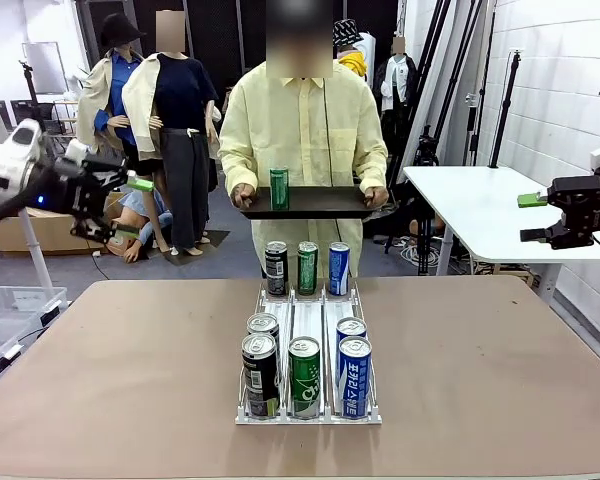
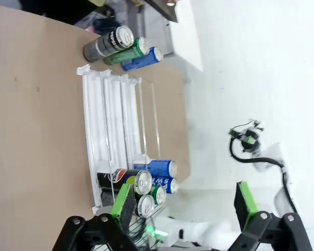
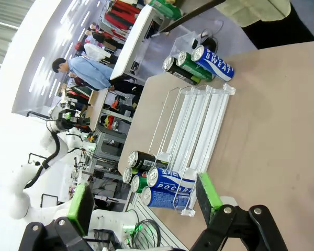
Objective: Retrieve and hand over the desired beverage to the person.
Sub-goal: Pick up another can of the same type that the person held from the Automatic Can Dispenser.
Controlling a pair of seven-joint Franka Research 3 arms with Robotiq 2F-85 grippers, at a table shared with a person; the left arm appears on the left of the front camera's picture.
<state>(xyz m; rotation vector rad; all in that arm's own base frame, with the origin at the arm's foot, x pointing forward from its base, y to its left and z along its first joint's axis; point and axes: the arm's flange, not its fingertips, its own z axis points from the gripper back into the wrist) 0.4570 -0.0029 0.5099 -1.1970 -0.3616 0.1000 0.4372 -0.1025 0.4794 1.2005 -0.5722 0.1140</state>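
Both arms hang out to either side of the rack [image 1: 293, 318], above the worktop [image 1: 110, 370]. The left jaws stand wide and empty, and so do the right jaws. A green can has already been picked and handed over.

The person [image 1: 302, 130] stands beyond the rack's far end, holding a tray [image 1: 330, 203] with one tray can [image 1: 279, 187] on it. That can is green, so green was probably the drink wanted, though you cannot be sure from here. A near green can [image 1: 304, 376] sits in the rack's middle lane at its near end. A far green can [image 1: 307, 267] stands just past the far end.

Watch the neighbours. The near green can is pressed between a black can [image 1: 260, 375] and a blue can [image 1: 354, 376]. Wide jaws coming down slightly off line would strike one of them or close on the wrong colour. The tray is held in the air, so a knock could tilt it or topple the tray can.
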